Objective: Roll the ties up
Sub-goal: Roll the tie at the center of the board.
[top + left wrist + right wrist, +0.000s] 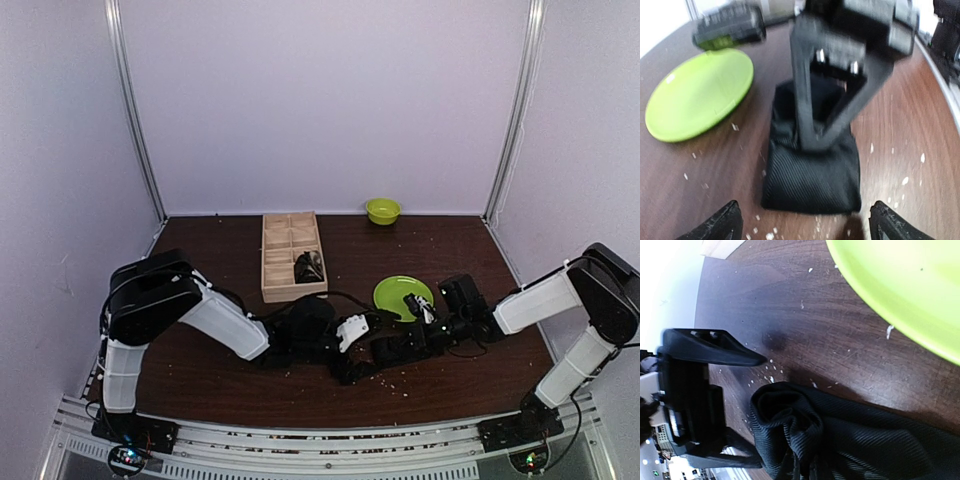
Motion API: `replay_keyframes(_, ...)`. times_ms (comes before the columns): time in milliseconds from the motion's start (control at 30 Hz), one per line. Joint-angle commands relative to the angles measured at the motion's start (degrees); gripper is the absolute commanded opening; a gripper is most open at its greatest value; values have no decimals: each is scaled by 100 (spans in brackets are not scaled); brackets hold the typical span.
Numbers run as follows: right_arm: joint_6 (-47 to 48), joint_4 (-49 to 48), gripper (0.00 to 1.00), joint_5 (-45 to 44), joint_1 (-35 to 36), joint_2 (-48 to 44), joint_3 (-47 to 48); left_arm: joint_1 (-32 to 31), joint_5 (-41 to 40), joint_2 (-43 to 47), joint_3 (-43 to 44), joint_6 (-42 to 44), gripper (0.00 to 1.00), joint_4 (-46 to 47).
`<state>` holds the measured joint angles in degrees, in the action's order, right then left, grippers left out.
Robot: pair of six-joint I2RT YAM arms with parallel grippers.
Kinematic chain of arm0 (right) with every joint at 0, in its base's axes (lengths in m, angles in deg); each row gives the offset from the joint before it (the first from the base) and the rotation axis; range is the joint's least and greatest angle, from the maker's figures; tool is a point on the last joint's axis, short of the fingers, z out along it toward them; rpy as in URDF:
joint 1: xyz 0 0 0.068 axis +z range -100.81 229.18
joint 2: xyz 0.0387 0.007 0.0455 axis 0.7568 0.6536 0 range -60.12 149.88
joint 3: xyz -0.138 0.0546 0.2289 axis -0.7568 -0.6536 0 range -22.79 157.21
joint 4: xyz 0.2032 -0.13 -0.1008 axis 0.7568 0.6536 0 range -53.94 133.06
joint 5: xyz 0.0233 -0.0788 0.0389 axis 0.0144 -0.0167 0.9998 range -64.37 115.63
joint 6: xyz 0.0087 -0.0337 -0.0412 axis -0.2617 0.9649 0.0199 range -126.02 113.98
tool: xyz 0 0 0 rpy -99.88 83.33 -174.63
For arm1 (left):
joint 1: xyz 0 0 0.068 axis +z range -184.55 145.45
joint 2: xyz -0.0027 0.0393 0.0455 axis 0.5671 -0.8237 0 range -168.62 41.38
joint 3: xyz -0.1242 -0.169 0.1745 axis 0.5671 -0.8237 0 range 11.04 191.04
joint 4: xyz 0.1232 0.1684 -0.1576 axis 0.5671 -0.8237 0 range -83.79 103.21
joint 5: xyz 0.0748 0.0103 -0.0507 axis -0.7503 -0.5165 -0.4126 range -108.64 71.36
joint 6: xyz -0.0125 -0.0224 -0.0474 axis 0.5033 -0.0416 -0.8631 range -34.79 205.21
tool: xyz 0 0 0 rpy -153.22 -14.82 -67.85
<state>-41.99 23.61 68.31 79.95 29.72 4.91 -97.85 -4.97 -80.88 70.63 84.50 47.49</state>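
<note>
Pinching ribbed black tie (810,175), right end effector (815,142) clamps; left end effector (810,221) gapes empty.

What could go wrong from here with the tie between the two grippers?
Only the right gripper pinches the tie; with the left gripper open, the folds may spring loose. The green plate lies close beside the tie, so pulling it sideways might nudge the plate.
</note>
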Motion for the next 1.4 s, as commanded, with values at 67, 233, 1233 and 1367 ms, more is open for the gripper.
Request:
replay_keyframes(67, 546, 899, 0, -856, -103, 356, -130, -47, -123, -282, 123, -295, 90, 1200)
replay_keyframes(233, 527, 753, 0, -829, -101, 558, -149, -85, -178, -643, 469, -287, 90, 1371)
replay_keyframes(1233, 53, 1051, 36, -364, 654, -248, 703, -68, 52, -395, 498, 49, 44, -1143)
replay_keyframes(1367, 193, 1248, 24, -545, 677, 15, 839, -72, 87, -388, 493, 56, 44, -1169)
